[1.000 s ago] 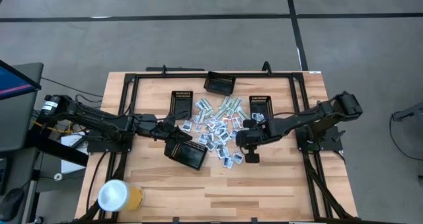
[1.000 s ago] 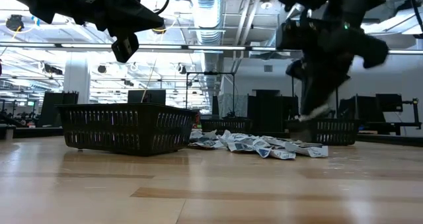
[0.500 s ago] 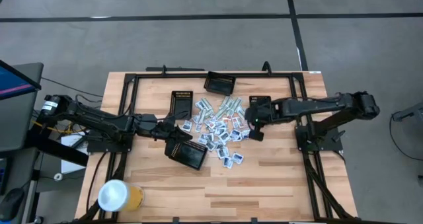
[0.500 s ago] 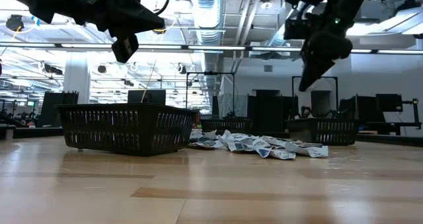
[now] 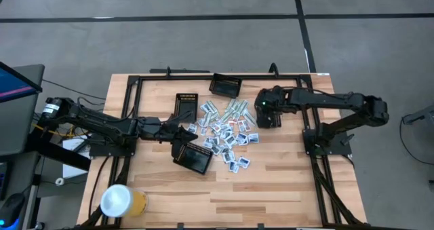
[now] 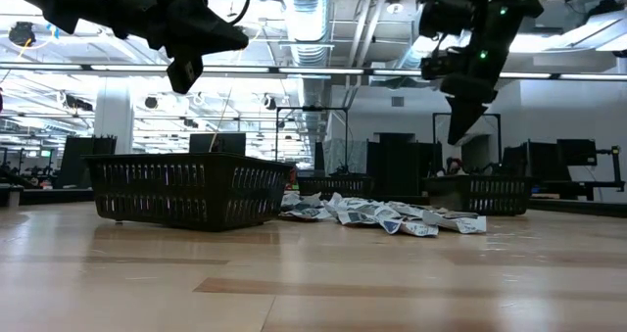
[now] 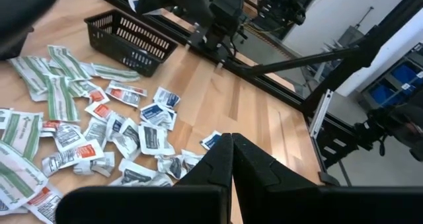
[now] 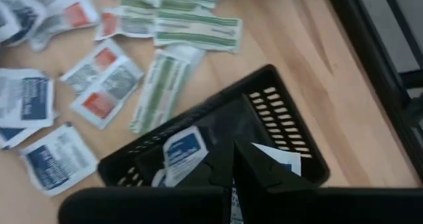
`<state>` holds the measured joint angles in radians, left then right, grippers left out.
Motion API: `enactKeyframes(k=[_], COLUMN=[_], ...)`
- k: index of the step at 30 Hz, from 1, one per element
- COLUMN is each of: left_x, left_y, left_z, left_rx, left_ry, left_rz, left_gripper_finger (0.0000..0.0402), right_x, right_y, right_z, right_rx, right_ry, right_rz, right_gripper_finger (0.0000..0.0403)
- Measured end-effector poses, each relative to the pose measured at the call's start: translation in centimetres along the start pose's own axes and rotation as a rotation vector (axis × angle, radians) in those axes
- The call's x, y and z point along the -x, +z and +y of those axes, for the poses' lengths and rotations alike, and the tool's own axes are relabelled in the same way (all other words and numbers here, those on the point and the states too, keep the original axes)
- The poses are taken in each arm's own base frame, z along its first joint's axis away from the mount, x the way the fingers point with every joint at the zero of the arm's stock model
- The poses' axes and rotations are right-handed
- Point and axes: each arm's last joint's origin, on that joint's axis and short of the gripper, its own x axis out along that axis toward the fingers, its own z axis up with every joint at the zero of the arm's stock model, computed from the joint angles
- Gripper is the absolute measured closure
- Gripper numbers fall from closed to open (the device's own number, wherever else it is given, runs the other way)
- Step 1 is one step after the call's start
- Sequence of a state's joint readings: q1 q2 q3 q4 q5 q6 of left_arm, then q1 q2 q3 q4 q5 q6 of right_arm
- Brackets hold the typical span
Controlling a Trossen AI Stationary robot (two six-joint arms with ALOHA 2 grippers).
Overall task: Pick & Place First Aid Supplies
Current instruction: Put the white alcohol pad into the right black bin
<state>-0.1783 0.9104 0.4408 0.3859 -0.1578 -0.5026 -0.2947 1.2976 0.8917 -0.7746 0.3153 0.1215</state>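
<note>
Right pincer (image 5: 266, 115) hangs over the black mesh tray (image 8: 264, 105) at the right of the packet pile, in the upper right of the surface as the high view shows it. Its wrist view looks down into that tray, where at least one blue-marked sachet (image 8: 184, 150) already lies; the fingers (image 8: 225, 168) read as pressed together at the lower edge of that view, and a white scrap shows just beside them, though whether it is pinched or lying in the tray I cannot tell.

So the step in hand looks like a drop into the tray, or the moment just after one. If a packet is held, the next move calls for parting the fingers directly over the tray; if not, for a swing to the pile and a flat, low pinch on a single sachet edge.

First aid supplies (image 5: 224, 131) lie scattered mid-surface, just left of this pincer: white sachets with blue or red marks, green-white strips (image 8: 162, 85) nearest the tray.

Left pincer (image 5: 178, 136) waits at the pile's left edge above another tray (image 5: 192, 160), fingers (image 7: 221, 161) clenched together on nothing visible.
</note>
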Motion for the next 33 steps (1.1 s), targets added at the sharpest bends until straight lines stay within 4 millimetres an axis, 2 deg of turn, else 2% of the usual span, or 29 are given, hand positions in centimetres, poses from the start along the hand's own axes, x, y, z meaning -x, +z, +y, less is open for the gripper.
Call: enactKeyframes(k=[8,12,17,24,33], left_x=[0.0,0.0,0.0,0.1,0.0], left_y=[0.1,0.1,0.2,0.3,0.8], left_z=[0.1,0.2,0.3,0.5,1.3], left_rx=[0.0,0.0,0.0,-0.033,-0.05], left_ry=[0.045,0.074,0.108,0.175,0.248], left_rz=[-0.025,-0.042,-0.06,-0.094,-0.139], left_gripper_finger=[0.0394,0.0394,0.0394,0.0394,0.0394], right_x=[-0.6,-0.7,-0.7,-0.7,-0.2], right_y=[0.0,0.0,0.0,0.4,2.2], right_z=[-1.8,-2.0,-2.1,-2.0,-0.9], right_rx=[-0.062,-0.042,-0.014,0.149,0.449], right_ry=[0.007,0.09,0.112,0.117,0.104], right_rz=[0.027,0.037,0.037,-0.009,-0.224], right_gripper_finger=[0.0388,0.0372,0.0348,0.0339,0.0339])
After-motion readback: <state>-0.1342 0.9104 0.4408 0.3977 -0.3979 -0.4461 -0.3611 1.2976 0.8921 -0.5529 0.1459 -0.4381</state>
